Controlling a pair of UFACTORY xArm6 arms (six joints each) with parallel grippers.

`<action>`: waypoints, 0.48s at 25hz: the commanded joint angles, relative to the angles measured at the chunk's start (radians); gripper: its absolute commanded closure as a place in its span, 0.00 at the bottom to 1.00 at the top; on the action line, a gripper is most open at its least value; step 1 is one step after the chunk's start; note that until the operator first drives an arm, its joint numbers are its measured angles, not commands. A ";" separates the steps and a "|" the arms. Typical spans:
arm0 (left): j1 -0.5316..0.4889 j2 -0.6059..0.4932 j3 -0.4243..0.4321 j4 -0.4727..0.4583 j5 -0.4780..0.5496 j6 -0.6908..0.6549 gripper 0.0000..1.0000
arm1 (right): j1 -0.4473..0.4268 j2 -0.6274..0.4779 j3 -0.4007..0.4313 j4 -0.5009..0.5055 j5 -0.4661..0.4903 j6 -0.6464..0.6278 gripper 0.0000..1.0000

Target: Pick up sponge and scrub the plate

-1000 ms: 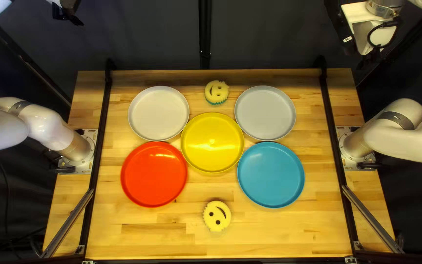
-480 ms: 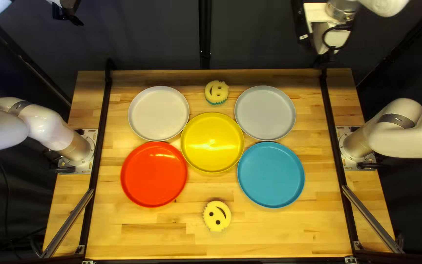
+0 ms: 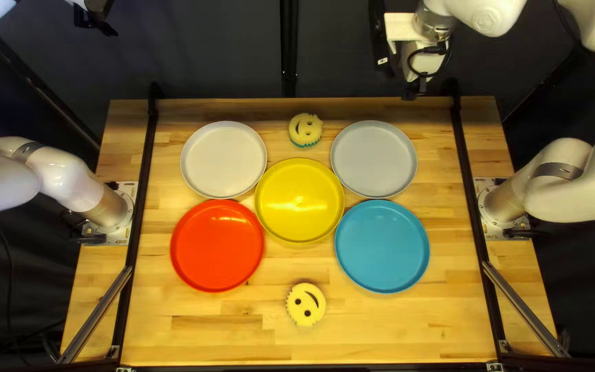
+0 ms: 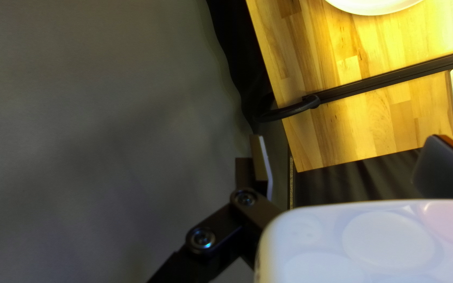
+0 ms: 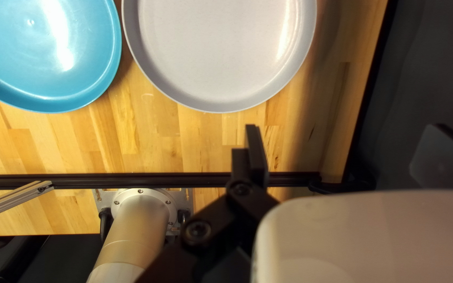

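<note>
One right hand [image 3: 416, 88] — aloft, agape

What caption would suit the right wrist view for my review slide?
Right hand open and empty, gray plate and blue plate ahead on the wooden table.

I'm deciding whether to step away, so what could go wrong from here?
The far smiley sponge and near smiley sponge both fit the task, so I might choose wrongly.
The far one sits between the white plate and gray plate; my open right tool might clip a rim.
The yellow plate crowds its neighbors; scrubbing could shove it into them.
</note>
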 commanded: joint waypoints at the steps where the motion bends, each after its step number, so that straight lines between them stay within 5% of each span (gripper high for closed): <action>1: 0.000 0.000 0.000 0.000 0.000 0.000 0.00 | -0.010 0.069 -0.036 -0.001 -0.021 -0.018 0.00; 8: 0.000 0.000 0.000 0.000 0.000 0.000 0.00 | -0.007 0.366 -0.313 0.031 -0.012 -0.101 0.00; 12: 0.000 0.000 0.000 0.000 0.000 0.000 0.00 | -0.014 0.462 -0.389 0.058 -0.044 -0.149 0.00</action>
